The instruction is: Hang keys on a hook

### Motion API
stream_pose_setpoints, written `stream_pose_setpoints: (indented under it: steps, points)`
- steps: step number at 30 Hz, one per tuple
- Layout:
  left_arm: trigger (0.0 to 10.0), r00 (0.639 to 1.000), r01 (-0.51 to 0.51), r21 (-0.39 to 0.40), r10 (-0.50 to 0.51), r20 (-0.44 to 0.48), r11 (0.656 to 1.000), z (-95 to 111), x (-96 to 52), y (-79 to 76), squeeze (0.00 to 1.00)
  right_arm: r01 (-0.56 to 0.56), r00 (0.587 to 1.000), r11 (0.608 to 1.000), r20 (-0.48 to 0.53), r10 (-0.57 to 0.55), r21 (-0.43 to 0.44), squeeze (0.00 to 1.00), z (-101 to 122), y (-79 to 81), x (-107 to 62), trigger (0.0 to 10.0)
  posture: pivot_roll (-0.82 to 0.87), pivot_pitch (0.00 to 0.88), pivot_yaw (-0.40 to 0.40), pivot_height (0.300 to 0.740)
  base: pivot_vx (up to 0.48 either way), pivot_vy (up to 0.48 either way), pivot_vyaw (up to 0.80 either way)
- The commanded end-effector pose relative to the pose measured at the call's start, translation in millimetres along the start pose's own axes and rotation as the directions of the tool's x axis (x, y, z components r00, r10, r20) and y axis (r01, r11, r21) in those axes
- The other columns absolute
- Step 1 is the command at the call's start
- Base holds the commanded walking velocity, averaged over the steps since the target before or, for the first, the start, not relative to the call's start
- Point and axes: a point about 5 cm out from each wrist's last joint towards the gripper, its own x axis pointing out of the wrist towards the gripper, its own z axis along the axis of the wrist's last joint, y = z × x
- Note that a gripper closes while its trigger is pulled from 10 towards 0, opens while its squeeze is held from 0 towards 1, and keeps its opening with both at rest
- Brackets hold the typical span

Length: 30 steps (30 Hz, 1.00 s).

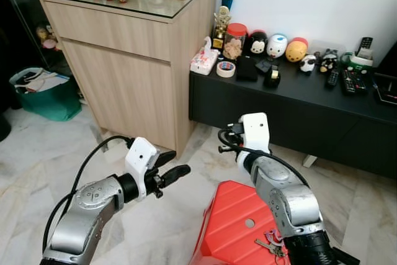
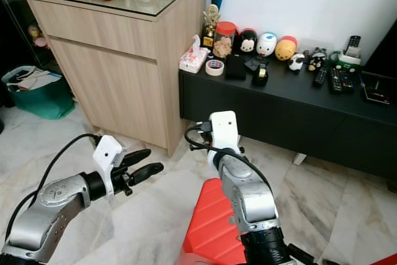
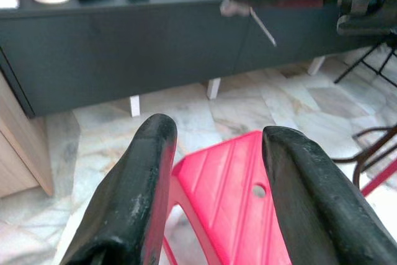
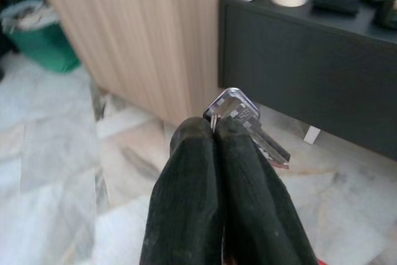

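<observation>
And here we are with our right gripper (image 4: 214,130) raised in front of us, its fingers pressed together on the keys (image 4: 248,122), a silver key's head poking out past the tips with the blade slanting off to the right. Our left gripper (image 1: 169,174) is held out over the marble floor (image 1: 37,159), fingers apart and holding nothing, with the red plastic stool (image 1: 232,224) just below and between our arms. On the stool's seat, close by our right forearm, lies another small bunch of keys (image 1: 271,243). No hook is anywhere to be made out yet, so we judge the carry has some way to go. Ahead stand the wooden cabinet (image 1: 124,72) and the low black tabletop (image 1: 298,88), with a roll of tape (image 1: 226,69) and a tissue pack (image 1: 204,61) near its left end and remote controls (image 1: 347,79) toward the right. The danger from here: the grip looks thin, only the key ring is caught, so a jolt while walking could twist it loose and send it clattering to the floor. Any writing on the tissue pack or the jar is too small for us to read.
</observation>
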Motion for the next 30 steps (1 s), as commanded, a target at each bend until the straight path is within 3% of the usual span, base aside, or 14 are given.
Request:
stream_pose_setpoints:
  steps: [1, 4, 8, 12, 16, 18, 19, 23, 25, 28, 30]
  points:
    - [10.0, 1.000, 0.021, 0.026, -0.022, 0.012, 0.999, 8.1, 0.6, -4.7, 0.00, -0.003, 0.999, 1.000, 0.043, 0.002, 0.024, 0.00, 12.2, 5.6, -3.1, 10.0, 0.09, 0.000, -0.070, 0.740, 0.000, 0.000, 0.00]
    - [10.0, 0.999, -0.040, 0.037, 0.038, 0.031, 0.999, 10.1, 1.2, 1.9, 0.00, -0.010, 0.999, 1.000, 0.045, 0.008, 0.030, 0.00, 12.0, 7.1, -4.5, 10.0, 0.09, 0.000, -0.069, 0.740, 0.000, 0.000, 0.00]
    - [10.0, 0.992, -0.117, 0.054, 0.115, 0.052, 0.992, 12.4, 2.9, 10.7, 0.00, 0.028, 0.999, 0.999, 0.035, -0.029, 0.034, 0.00, 8.0, -3.3, -2.9, 10.0, 0.09, 0.000, -0.067, 0.740, 0.000, 0.000, 0.00]
    - [10.0, 0.953, -0.270, -0.007, 0.269, 0.137, 0.963, 18.8, 2.7, 29.5, 0.00, 0.113, 0.993, 0.992, 0.036, -0.115, 0.053, 0.00, 1.6, -30.5, 1.7, 10.0, 0.08, 0.000, -0.048, 0.740, 0.000, 0.000, 0.00]
    - [10.0, 0.893, -0.429, -0.062, 0.433, 0.123, 0.901, 5.4, -0.3, 49.9, 0.00, 0.191, 0.981, 0.980, 0.021, -0.193, 0.054, 0.00, -19.2, -60.2, 6.0, 10.0, 0.06, 0.000, -0.029, 0.740, 0.000, 0.000, 0.00]
    - [10.0, 0.857, -0.501, -0.099, 0.509, 0.082, 0.860, -7.8, -2.3, 60.9, 0.00, 0.242, 0.970, 0.969, -0.038, -0.241, 0.049, 0.00, -42.1, -78.2, 8.7, 10.0, 0.05, 0.000, -0.010, 0.740, 0.000, 0.000, 0.00]
    - [10.0, 0.813, -0.573, -0.137, 0.581, 0.031, 0.808, -21.8, -5.9, 71.0, 0.00, 0.280, 0.955, 0.959, -0.110, -0.275, 0.031, 0.00, -64.8, -91.2, 8.4, 10.0, 0.05, 0.000, -0.002, 0.740, 0.000, 0.000, 0.00]
    - [10.0, 0.753, -0.654, -0.184, 0.656, -0.062, 0.734, -48.5, -15.6, 79.8, 0.00, 0.304, 0.928, 0.952, -0.241, -0.285, 0.045, 0.00, -105.9, -101.3, 2.9, 10.0, 0.05, 0.000, 0.001, 0.740, 0.000, 0.000, 0.00]
    - [10.0, 0.714, -0.697, -0.221, 0.689, -0.124, 0.682, -69.4, -22.8, 80.0, 0.00, 0.306, 0.879, 0.952, -0.389, -0.275, 0.018, 0.00, -147.0, -102.1, -8.3, 10.0, 0.06, 0.000, -0.002, 0.740, 0.000, 0.000, 0.00]
    - [10.0, 0.711, -0.703, -0.242, 0.674, -0.203, 0.669, -97.3, -26.2, 65.5, 0.00, 0.307, 0.781, 0.950, -0.553, -0.289, -0.063, 0.00, -197.4, -101.9, -35.1, 10.0, 0.08, 0.000, -0.023, 0.740, 0.000, 0.000, 0.00]
    - [10.0, 0.712, -0.702, -0.235, 0.669, -0.213, 0.673, -104.3, -26.4, 59.1, 0.00, 0.316, 0.770, 0.948, -0.570, -0.286, -0.048, 0.00, -207.2, -102.5, -41.6, 10.0, 0.09, 0.000, -0.039, 0.740, 0.000, 0.000, 0.00]
